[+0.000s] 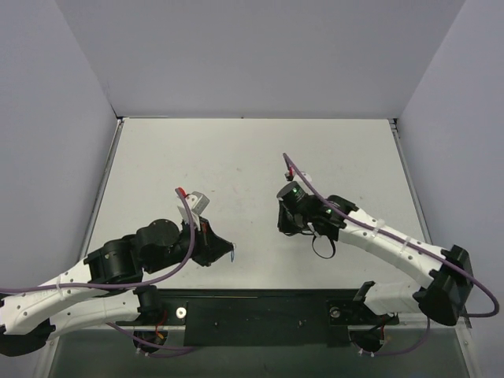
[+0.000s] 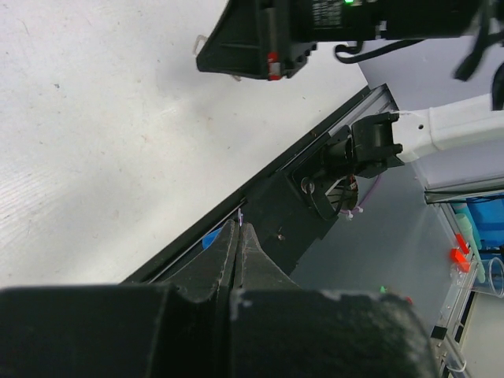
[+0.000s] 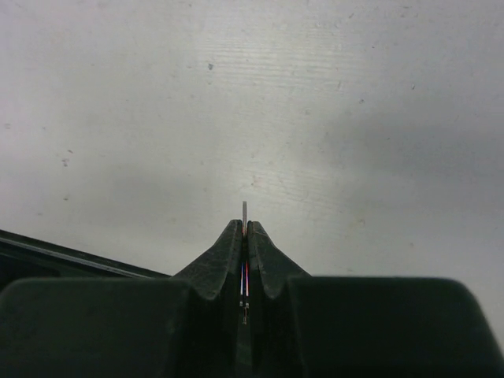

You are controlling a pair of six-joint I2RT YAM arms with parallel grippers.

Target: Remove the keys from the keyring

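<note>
My left gripper (image 1: 232, 253) (image 2: 239, 224) hovers high near the table's front edge with its jaws pressed together. The blue keyring (image 2: 211, 239) (image 1: 234, 253) peeks out beside the left finger, and a thin pale sliver (image 2: 239, 214) pokes from the tips. My right gripper (image 1: 282, 227) (image 3: 245, 227) (image 2: 203, 53) hangs above mid-table, apart from the left one. It is shut on a thin silver-grey key (image 3: 244, 210), seen edge-on and sticking out past its fingertips. In the left wrist view a small silvery piece (image 2: 202, 41) shows at the right gripper's tip.
The pale table (image 1: 252, 157) is bounded by grey walls at left, back and right. A black base rail (image 1: 252, 311) (image 2: 276, 205) runs along the near edge, with the right arm's base (image 2: 370, 146) mounted on it. Purple cables loop from both wrists.
</note>
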